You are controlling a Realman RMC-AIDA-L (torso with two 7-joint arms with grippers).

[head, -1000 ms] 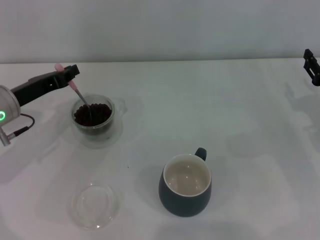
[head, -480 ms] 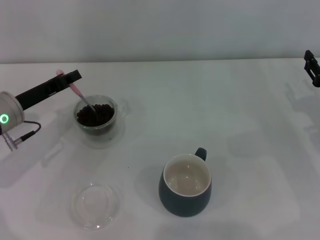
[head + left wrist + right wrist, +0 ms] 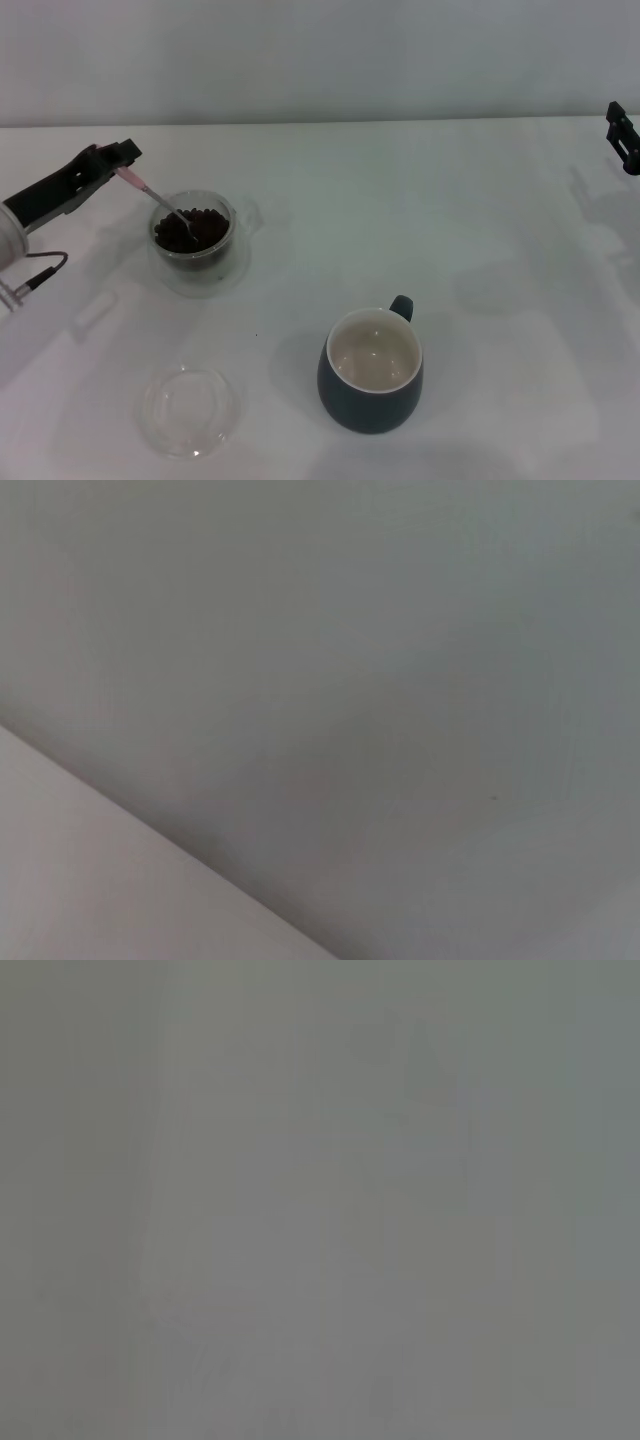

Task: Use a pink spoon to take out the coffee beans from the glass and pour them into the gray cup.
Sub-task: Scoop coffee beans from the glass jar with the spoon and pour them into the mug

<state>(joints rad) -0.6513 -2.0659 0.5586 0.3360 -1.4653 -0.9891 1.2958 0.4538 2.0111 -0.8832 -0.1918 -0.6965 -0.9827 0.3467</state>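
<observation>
In the head view my left gripper (image 3: pixel 122 157) is shut on the pink handle of the pink spoon (image 3: pixel 150 193), at the left of the table. The spoon slants down to the right, and its metal bowl is dipped into the coffee beans (image 3: pixel 190 229) heaped in the glass (image 3: pixel 192 240). The gray cup (image 3: pixel 372 370) stands upright at the front centre, handle to the back, with nothing in its cream inside. My right gripper (image 3: pixel 623 136) is parked at the far right edge. Both wrist views show only blank grey surface.
A shallow clear round dish (image 3: pixel 189 410) lies at the front left, in front of the glass. The white table (image 3: pixel 450 220) meets a pale wall at the back.
My left gripper has swung to the left and lower, tipping the spoon's handle farther left. The spoon's bowl stays in the beans. The right arm has not moved.
</observation>
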